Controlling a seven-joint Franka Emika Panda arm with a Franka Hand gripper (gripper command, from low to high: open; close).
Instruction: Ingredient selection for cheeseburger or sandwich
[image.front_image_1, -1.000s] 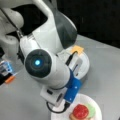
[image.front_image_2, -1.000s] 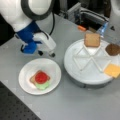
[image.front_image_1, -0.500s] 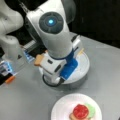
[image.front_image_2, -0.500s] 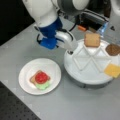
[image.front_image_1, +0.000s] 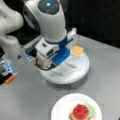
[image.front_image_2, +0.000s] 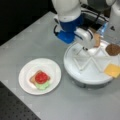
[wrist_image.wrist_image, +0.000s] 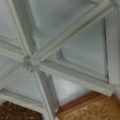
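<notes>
The sandwich (image.front_image_2: 40, 79) lies on a white round plate (image.front_image_2: 53, 71): a tan bread square, green lettuce (image.front_image_2: 43, 86) and a red tomato disc (image.front_image_2: 41, 77) on top. It also shows in a front view as the sandwich (image.front_image_1: 82, 112). My gripper (image.front_image_2: 85, 47) hangs over the white divided tray (image.front_image_2: 75, 58), close to the second bread square (image.front_image_2: 97, 40). A brown patty (image.front_image_2: 113, 49) and an orange cheese square (image.front_image_2: 113, 70) lie at the tray's edge, outside the compartments. The wrist view looks down on the tray's dividers (wrist_image.wrist_image: 31, 62), with the bread (wrist_image.wrist_image: 92, 108) and patty (wrist_image.wrist_image: 17, 112) at its bottom; no fingers show there.
The arm's white and blue body (image.front_image_1: 53, 27) hides much of the tray in a front view; the cheese (image.front_image_1: 77, 50) shows beside it. Small blue and orange items (image.front_image_1: 9, 75) sit at that view's left. A dark perforated mat (image.front_image_2: 15, 110) borders the grey table.
The arm has swung away from the plate and now hangs over the divided tray. The sandwich on the plate has not moved.
</notes>
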